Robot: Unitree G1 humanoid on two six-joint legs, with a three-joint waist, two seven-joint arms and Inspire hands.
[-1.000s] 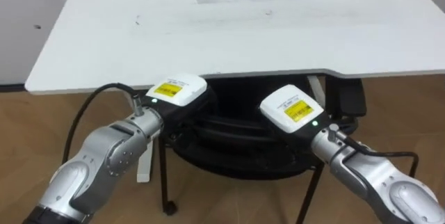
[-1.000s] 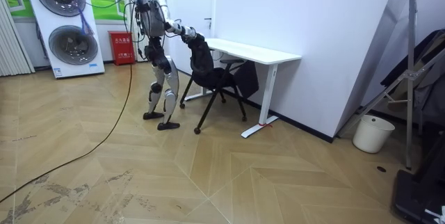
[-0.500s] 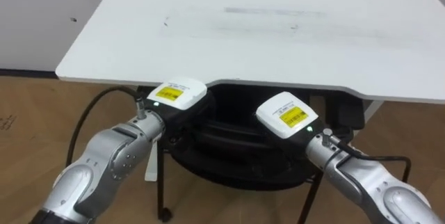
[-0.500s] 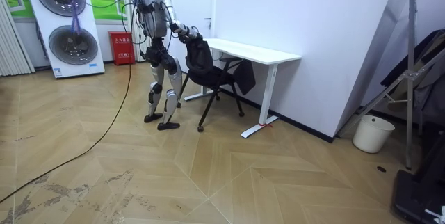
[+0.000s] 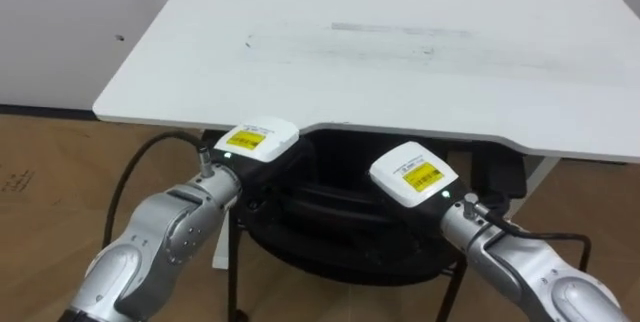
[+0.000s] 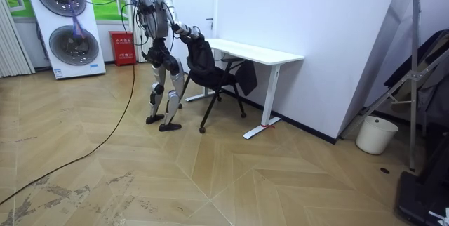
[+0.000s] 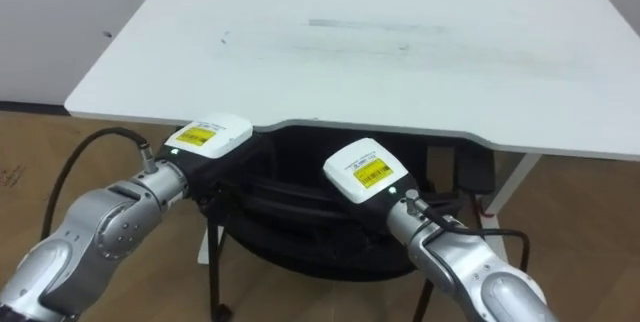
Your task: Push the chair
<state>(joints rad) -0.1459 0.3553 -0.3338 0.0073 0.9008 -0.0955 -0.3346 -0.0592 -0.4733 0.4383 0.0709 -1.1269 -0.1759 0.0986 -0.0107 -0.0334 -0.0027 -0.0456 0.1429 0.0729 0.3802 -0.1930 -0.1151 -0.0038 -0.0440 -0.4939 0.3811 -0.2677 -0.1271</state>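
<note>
Left hand (image 5: 255,144) and right hand (image 5: 413,174), white-cased backs up, lie against the curved black chair (image 5: 340,212) back; whether they grasp it cannot be told. Chair tucked partly under the smooth, flat white desk (image 5: 400,52).

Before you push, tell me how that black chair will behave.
The chair probably rolls easily: its thin legs seem to end in small casters on smooth wood floor. The left hand and right hand press high on its back, so it may tip if a caster snags.
</note>
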